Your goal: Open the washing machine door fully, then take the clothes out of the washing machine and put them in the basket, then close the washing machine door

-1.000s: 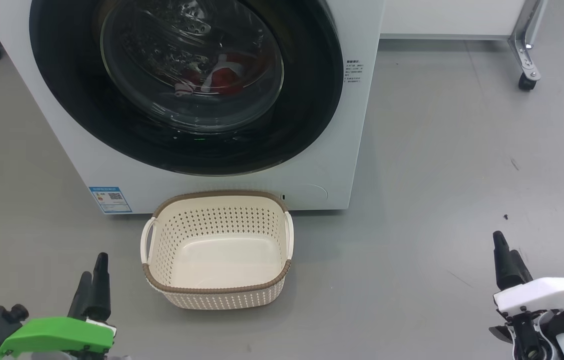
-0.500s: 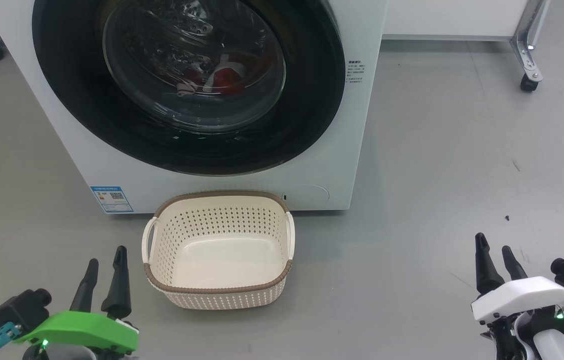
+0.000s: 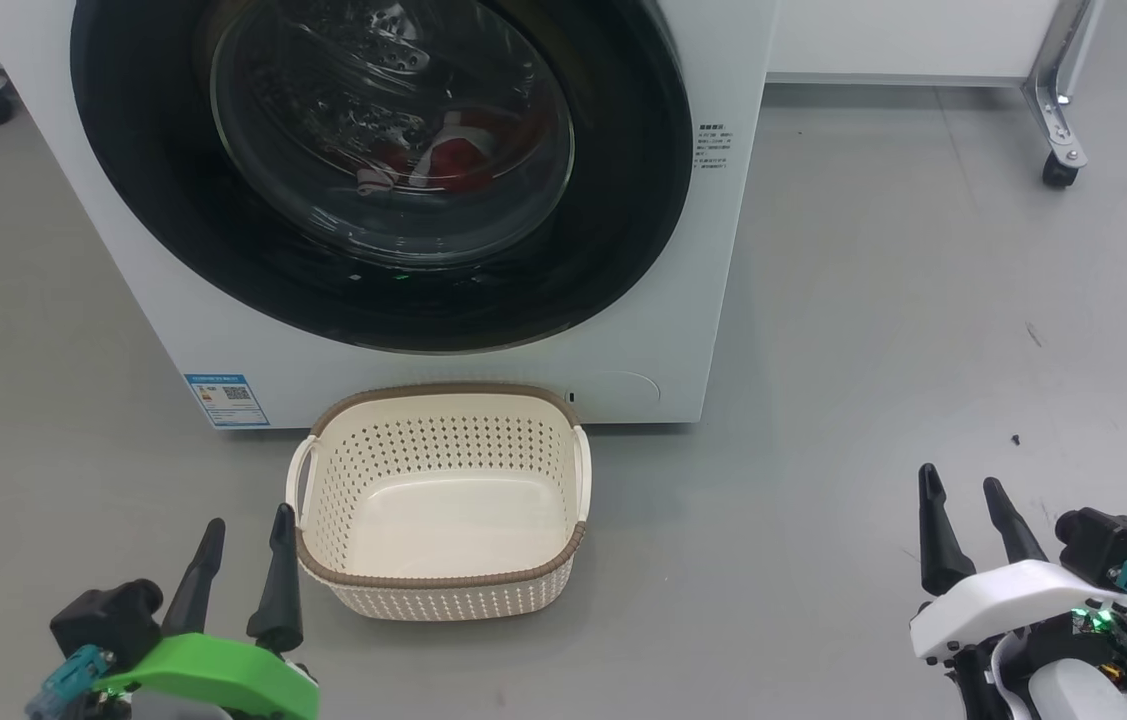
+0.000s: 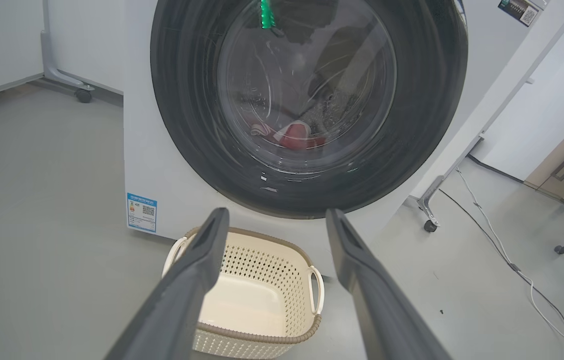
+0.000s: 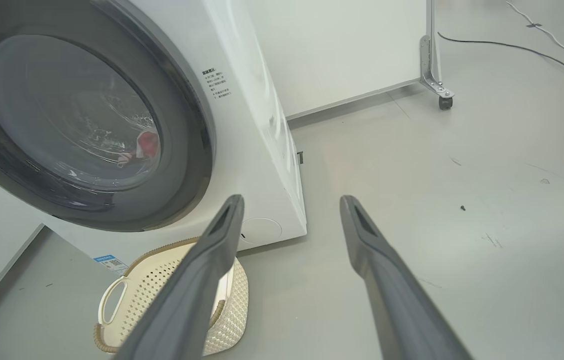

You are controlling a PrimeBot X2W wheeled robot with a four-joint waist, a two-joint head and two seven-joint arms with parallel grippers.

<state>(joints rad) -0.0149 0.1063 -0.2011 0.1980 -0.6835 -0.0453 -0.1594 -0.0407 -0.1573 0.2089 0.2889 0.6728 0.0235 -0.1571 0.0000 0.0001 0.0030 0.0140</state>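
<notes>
1. Floor [image 3: 873,300] — smooth pale grey with a dull sheen and a few faint scuffs. A small dark speck [image 3: 1015,438] lies ahead of the right gripper [image 3: 959,480].
2. Washing machine [image 3: 253,350]: the white body stands directly on the floor. There is a blue sticker [image 3: 225,398] at the lower left of its front and a printed label [image 3: 711,145] to the right of the door.
3. Washing machine door [image 3: 623,200] is shut, its glossy black rim flush with the front panel. The clothes [image 3: 453,160] lie inside, seen through the glass bowl, low in the drum, red with white.
4. Basket [image 3: 443,580] sits upright on the floor just in front of the machine, below the door. Its back rim is close to the machine's base and its cream bottom is in plain sight.
5. Left gripper [image 3: 247,520], green housing, is low near the basket's left front corner. Its fingers are spread apart with nothing between them.
6. The right gripper, white housing, is well to the right of the basket, over the floor. Its fingers are parted the same way and carry nothing.
7. Room: a white panel [image 3: 903,35] stands behind and to the right of the machine, beside a metal leg [image 3: 1058,100] that ends in a caster. In the left wrist view a cable [image 4: 512,266] trails across the floor — near it stands another castered leg.
</notes>
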